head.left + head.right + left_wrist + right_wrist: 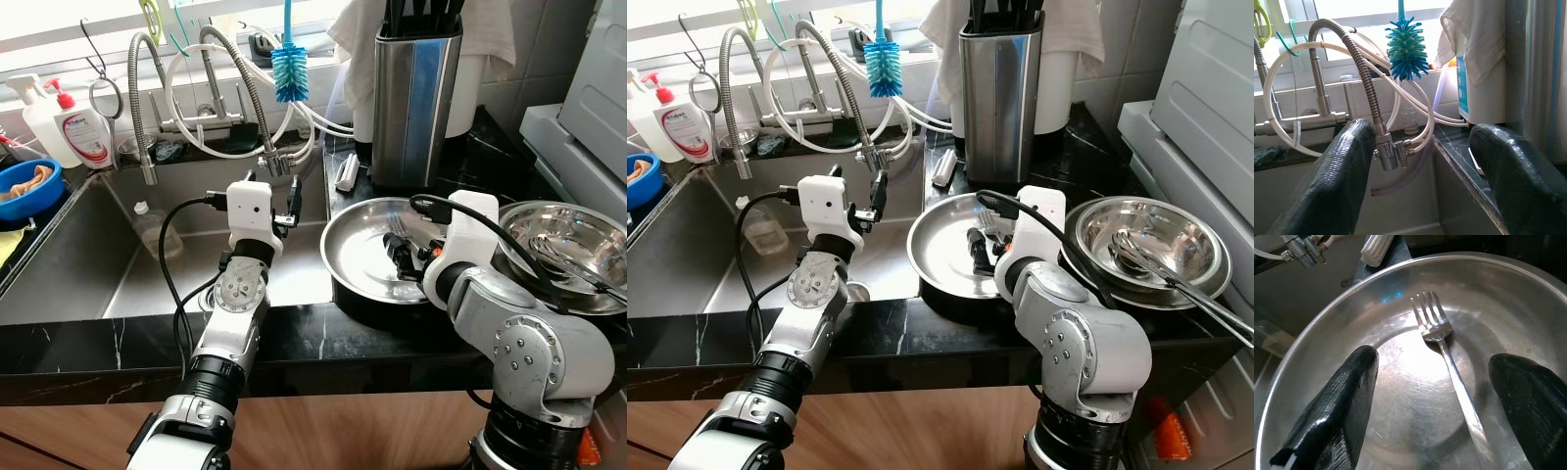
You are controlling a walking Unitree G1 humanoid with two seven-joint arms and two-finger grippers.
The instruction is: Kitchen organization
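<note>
Over the shallow steel pan (367, 250) on the black marble tabletop (323, 343), we held our right tool (1432, 396) with its two black fingers (1337, 406) spread wide, empty. Between them, on the pan's floor, lay a fork (1447, 357), tines pointing away from the wrist and handle running back toward it; neither finger touched it as far as we could see. The pan sat just right of the sink (88, 264), its rim overlapping the sink's edge. To the right of the pan stood a stack of steel bowls (1146, 235), and in the top one lay a spoon and other long-handled utensils (1161, 269), their handles jutting out over the rim. Behind the pan rose a steel knife block (416, 103) with dark handles at its top, and a white cloth (1476, 39) hung beside it. A small white ribbed object (1378, 249) lay on the tabletop between the pan and the block.

Our left tool (1420, 176) hung over the sink, open as well and holding nothing, pointed toward the flexible metal faucet hose (1359, 63) and its valve fitting (1391, 149). White tubing (211, 147) looped around the faucets, and a blue-green bottle brush (290, 73) hung above them by the window. At the sink's far left corner stood a white soap bottle (78, 132) with a red label, and a blue bowl (24, 186) sat on the left ledge. A clear plastic bottle (152, 230) lay in the basin.
</note>
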